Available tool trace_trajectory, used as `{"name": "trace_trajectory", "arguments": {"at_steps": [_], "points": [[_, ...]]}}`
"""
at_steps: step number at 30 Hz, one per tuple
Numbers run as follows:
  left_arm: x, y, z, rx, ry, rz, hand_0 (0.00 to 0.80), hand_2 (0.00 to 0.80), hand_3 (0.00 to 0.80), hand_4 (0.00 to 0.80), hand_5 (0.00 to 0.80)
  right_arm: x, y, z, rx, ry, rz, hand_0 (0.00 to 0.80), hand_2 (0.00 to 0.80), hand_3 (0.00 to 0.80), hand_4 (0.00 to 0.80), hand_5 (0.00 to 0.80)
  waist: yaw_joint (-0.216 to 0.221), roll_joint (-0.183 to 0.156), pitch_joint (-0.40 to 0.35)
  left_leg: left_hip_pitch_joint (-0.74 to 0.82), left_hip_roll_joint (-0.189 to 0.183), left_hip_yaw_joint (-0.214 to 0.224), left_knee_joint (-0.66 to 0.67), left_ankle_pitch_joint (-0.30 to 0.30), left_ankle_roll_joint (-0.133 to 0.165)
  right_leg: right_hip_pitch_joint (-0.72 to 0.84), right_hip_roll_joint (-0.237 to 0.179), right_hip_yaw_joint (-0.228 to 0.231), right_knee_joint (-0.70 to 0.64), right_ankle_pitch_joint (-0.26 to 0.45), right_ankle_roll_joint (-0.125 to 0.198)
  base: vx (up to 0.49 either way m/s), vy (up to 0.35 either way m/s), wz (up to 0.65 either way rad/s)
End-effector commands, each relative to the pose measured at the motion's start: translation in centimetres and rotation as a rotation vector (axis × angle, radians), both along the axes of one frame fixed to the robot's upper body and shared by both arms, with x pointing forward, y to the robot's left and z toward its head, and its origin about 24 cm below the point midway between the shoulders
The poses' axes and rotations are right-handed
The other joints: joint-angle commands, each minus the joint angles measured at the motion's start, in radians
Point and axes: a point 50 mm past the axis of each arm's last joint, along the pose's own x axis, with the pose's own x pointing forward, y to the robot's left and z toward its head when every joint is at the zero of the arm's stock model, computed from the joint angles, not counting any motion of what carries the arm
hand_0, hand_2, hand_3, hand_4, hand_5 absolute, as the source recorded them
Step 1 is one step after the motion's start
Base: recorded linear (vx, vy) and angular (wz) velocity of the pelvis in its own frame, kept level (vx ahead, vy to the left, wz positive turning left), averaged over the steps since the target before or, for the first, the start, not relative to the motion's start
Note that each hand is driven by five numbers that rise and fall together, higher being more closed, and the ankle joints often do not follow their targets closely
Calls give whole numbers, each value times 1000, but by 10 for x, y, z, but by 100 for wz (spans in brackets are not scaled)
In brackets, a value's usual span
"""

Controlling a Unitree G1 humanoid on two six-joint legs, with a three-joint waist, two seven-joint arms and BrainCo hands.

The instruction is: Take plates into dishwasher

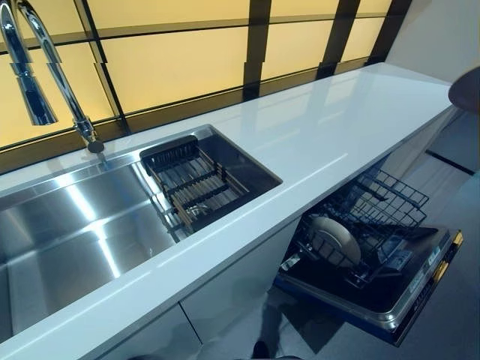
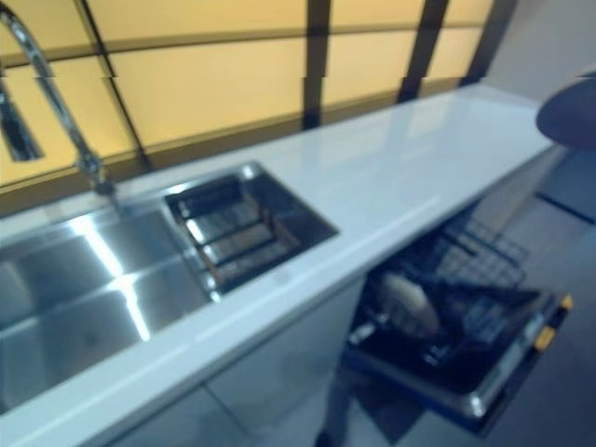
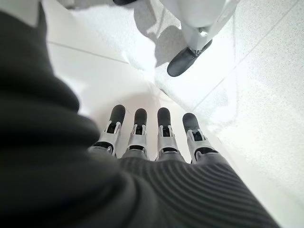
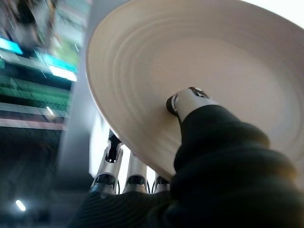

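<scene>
A pale round plate (image 4: pixel 190 57) fills the right wrist view. My right hand (image 4: pixel 184 102) is shut on it, the thumb pressed on its near face and the fingers (image 4: pixel 135 173) reaching behind its rim. In the eye views a dark rounded shape (image 1: pixel 466 88) pokes in at the right edge above the counter's end; I cannot tell what it is. The dishwasher (image 1: pixel 405 300) stands open below the counter with its lower rack (image 1: pixel 382 202) pulled out, and one pale plate (image 1: pixel 335 240) stands in it. My left hand (image 3: pixel 161 137) shows only in its wrist view, fingers straight over the floor, holding nothing.
A long white countertop (image 1: pixel 315 142) runs in front of me. The steel sink (image 1: pixel 75 232) at the left holds a dark drainer basket (image 1: pixel 196 184), with a tall tap (image 1: pixel 45 67) behind it. The open dishwasher door juts into the floor space at the lower right.
</scene>
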Motion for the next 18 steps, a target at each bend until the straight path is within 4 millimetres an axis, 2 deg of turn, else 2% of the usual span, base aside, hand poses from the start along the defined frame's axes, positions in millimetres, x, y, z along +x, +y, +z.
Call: {"name": "trace_trajectory", "arguments": {"at_steps": [1,8,18], "points": [[23,18,11,77,-46,-78,0,0,0,0,0,-19,-14,19,134,-126,-72,800,800,800,800,800,-10,-28,40,56,18,-32,2,-33,-8,62,-40,17,3,-43,101,-4,-12,-6],[25,17,11,80,-50,-81,0,0,0,0,0,-20,-28,-8,287,-69,-150,800,800,800,800,800,-16,-21,49,54,17,-28,2,-38,-7,49,-46,19,3,-38,99,2,-8,-3],[23,19,10,90,-42,-61,0,0,0,0,0,-9,-30,-37,443,-23,-202,800,800,800,800,800,-8,-9,70,37,14,-38,2,-37,-8,29,-56,15,3,-32,99,-1,-10,1]]}}
